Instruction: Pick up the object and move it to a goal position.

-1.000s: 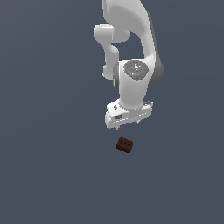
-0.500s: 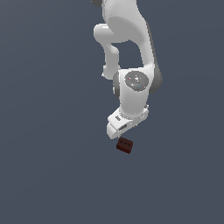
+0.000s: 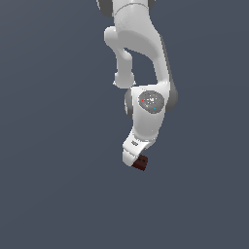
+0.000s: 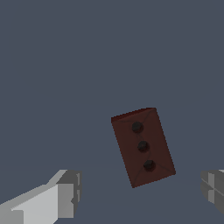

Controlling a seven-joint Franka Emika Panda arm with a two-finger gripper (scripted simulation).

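Down on the bare grey floor [image 3: 53,194], the brick [image 4: 143,146] lies flat between the gripper's [image 4: 140,192] spread fingers [image 4: 65,192], three dark holes up, with open room on either side. From the exterior view the white hand covers part of it, so contact looks unlikely but is hard to judge.

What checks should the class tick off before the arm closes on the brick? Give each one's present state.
1. Fingers apart: ok, a wide gap shows in the wrist view.
2. Brick between the fingers: ok.
3. Brick free of contact: ok, neither finger touches it.
4. Brick squared to the fingers: not ok, it sits tilted.
5. Gripper low enough: cannot tell; in the exterior view it overlaps the brick.
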